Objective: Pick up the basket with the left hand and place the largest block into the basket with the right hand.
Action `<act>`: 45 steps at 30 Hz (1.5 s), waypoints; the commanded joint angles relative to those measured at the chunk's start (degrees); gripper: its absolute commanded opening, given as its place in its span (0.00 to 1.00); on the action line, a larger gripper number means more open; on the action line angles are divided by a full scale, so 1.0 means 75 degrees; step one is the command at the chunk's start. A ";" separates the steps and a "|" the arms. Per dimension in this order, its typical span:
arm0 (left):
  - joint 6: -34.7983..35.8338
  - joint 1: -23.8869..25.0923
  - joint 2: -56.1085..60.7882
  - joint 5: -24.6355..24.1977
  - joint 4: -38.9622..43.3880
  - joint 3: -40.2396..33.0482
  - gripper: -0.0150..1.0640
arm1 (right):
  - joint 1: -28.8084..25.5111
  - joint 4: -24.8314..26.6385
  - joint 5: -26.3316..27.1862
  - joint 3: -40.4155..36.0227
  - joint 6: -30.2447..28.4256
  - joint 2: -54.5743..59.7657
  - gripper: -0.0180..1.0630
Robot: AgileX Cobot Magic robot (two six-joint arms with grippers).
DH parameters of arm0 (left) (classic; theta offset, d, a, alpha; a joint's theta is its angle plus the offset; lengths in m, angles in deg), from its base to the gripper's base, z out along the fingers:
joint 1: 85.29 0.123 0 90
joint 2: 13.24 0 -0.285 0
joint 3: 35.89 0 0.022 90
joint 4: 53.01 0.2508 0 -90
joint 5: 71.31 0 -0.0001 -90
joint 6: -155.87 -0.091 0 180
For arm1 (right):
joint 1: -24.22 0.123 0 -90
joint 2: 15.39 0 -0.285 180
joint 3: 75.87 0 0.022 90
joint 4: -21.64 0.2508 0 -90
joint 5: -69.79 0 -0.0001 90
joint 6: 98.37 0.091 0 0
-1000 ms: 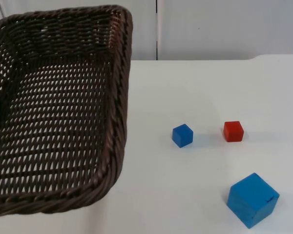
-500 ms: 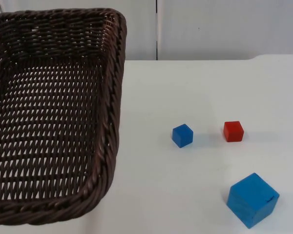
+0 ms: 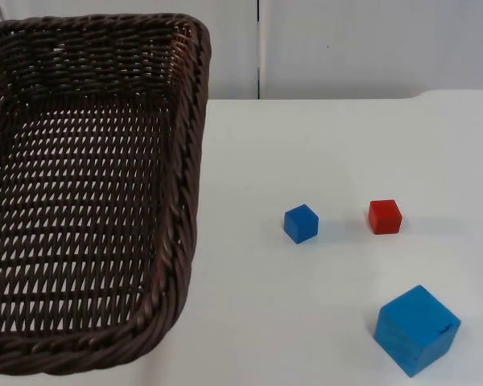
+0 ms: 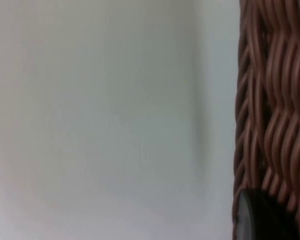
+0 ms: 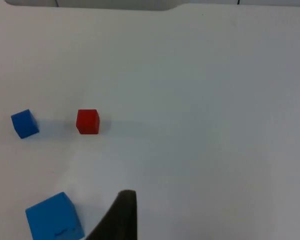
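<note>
Basket (image 3: 88, 193) already lifted off the table (image 3: 322, 145), looming large and tilted above its left part, near rim toward the front edge; no block inside, weave bare throughout. First half of the task judged done, second half not yet begun.

Left gripper (image 4: 262, 215) right at the basket's woven wall (image 4: 272, 100), one black fingertip against the wicker; presumably clamped on the rim, though cannot tell from here whether the fingers are together or apart. Grip point itself cut off in the top view, past the basket's left side.

Largest block, the big blue cube (image 3: 417, 330), resting by the table's front edge toward the right corner, untouched. Same cube in the right wrist view (image 5: 55, 217), partly cropped. Small blue cube (image 3: 301, 223) and small red cube (image 3: 385, 216) side by side nearer the middle of the table, apart from each other and well apart from the big one.

Right gripper (image 5: 121, 215) hanging above the table still away from the big blue cube, out of the top view, not touching it; a single dark fingertip visible, so cannot tell its opening. Left to do: descend on the big blue cube, close, carry over, release into the basket.

Basket's far left side and front corner cut off.
</note>
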 commanded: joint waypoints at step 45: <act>-0.0001 0.0012 0.0078 0.0137 0.0063 0.0060 0.01 | 0.3105 0.1085 -0.0115 0.5259 -0.1287 0.8460 0.99</act>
